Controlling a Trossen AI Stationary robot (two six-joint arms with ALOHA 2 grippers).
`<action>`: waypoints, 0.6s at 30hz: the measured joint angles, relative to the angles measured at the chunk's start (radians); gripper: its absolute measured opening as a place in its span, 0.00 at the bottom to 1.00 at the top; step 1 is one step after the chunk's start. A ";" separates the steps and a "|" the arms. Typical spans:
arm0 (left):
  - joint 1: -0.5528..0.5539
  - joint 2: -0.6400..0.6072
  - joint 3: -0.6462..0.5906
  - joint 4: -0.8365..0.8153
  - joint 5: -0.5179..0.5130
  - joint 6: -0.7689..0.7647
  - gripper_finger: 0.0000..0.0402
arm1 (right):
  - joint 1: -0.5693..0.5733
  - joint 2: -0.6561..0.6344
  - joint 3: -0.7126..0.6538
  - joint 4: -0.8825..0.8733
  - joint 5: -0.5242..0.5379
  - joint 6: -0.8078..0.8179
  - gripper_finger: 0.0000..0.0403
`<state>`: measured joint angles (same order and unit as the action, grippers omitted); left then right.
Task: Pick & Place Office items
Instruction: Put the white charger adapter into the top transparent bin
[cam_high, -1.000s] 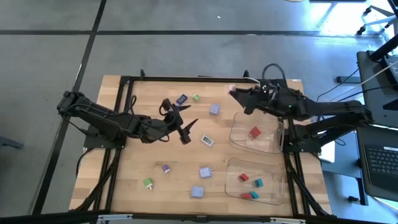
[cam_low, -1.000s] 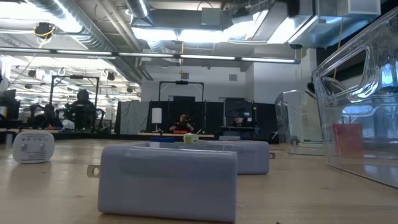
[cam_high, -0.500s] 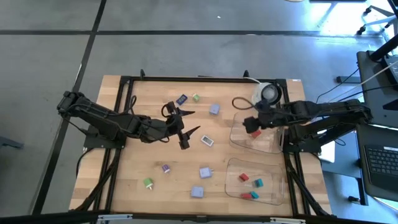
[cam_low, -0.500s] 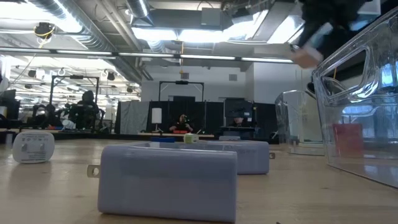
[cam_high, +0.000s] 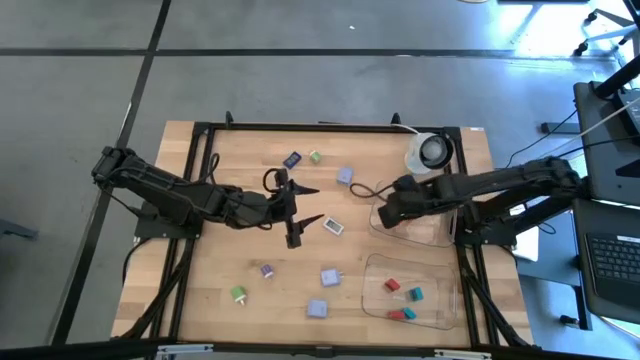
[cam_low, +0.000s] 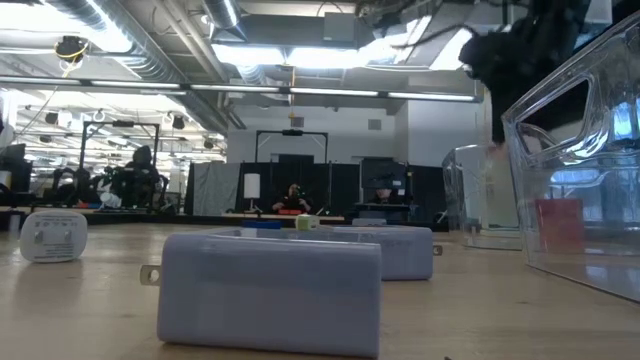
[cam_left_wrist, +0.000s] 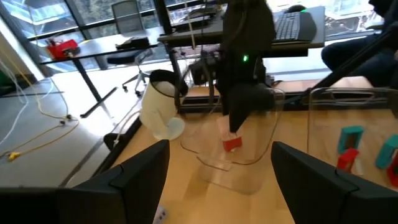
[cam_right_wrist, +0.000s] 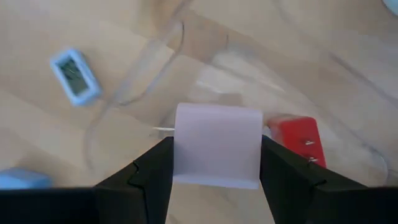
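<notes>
Behind the light wooden table (cam_high: 230, 200), the low view shows a large hall with ceiling lights, and the right arm is only a dark blur there, so its fingers cannot be read in that view. A clear plastic tray with rounded corners (cam_high: 428, 232), the landmark here, lies at the right side of the table. The right gripper (cam_right_wrist: 217, 163) hangs over the left edge of this tray, and its two fingers are closed on a pale lavender square block (cam_right_wrist: 217, 144); this block hides part of the tray below it. Inside the tray lies one small red block (cam_right_wrist: 303, 140), just beside the held piece. A second clear plastic tray (cam_high: 450, 308), nearer the front edge than the landmark tray, contains red and teal small pieces (cam_high: 403, 293); their exact number is hard to tell. A white lamp-like device stands just behind the landmark tray. The left gripper (cam_high: 297, 215) is well to the left of the tray, above the bare table, with its fingers spread wide and holding nothing. More small pieces lie on the table left of the tray: a white flat device (cam_high: 333, 227), lavender blocks (cam_high: 329, 277) and green ones (cam_high: 238, 294).
</notes>
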<state>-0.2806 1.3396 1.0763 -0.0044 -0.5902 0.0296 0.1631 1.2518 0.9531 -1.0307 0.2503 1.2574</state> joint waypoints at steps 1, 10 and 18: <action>0.000 0.000 0.000 0.000 0.008 0.000 0.69 | 0.000 0.023 0.000 0.000 -0.005 -0.009 0.50; 0.000 0.000 0.000 0.000 0.013 0.000 0.69 | 0.001 0.184 0.000 0.006 -0.028 -0.046 0.50; 0.000 0.000 0.000 0.000 0.013 0.000 0.69 | 0.003 0.300 0.000 0.026 -0.044 -0.050 0.50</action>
<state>-0.2806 1.3396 1.0763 -0.0040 -0.5774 0.0297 0.1658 1.5515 0.9531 -1.0049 0.2065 1.2076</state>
